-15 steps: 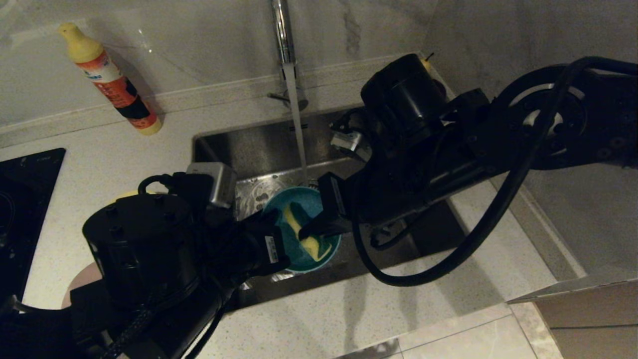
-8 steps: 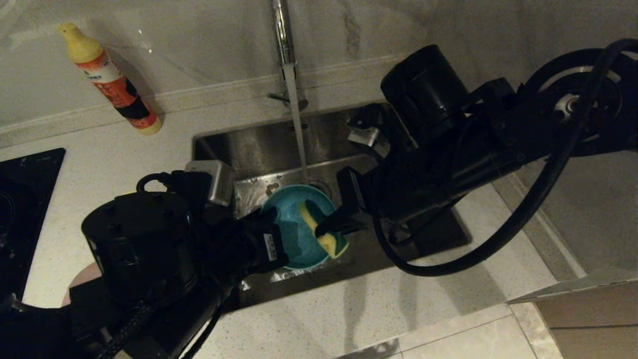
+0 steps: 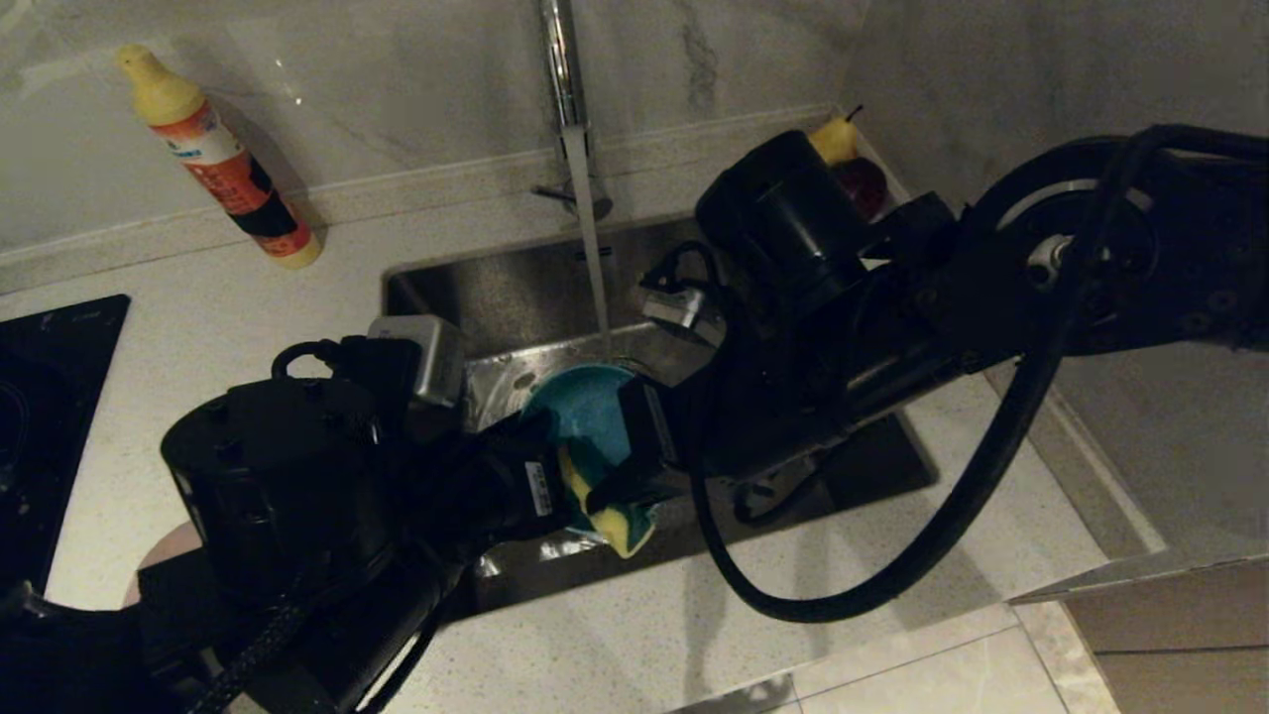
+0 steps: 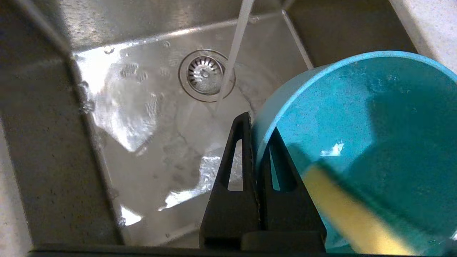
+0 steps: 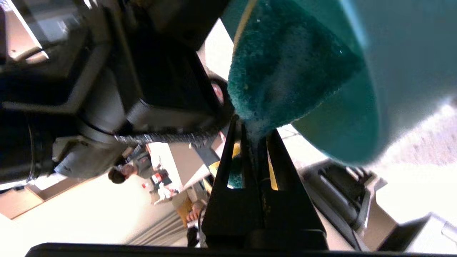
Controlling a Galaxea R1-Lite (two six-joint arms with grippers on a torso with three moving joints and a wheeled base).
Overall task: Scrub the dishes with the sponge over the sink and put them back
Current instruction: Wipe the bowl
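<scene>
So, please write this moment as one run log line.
left claw: shut on blue bowl | right claw: shut on sponge, inside bowl | tap: running

Home kitchen: steel sink (image 3: 516, 288), running tap (image 3: 565, 89), marble splashback (image 3: 397, 89), cooktop (image 3: 45, 397), detergent bottle (image 3: 223, 164).

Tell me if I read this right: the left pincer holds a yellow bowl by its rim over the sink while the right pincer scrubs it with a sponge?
Nearly. The bowl is blue, not yellow, as the left wrist view shows. The rest holds: left pincer on its rim over the sink, right pincer scrubbing with the sponge.
</scene>
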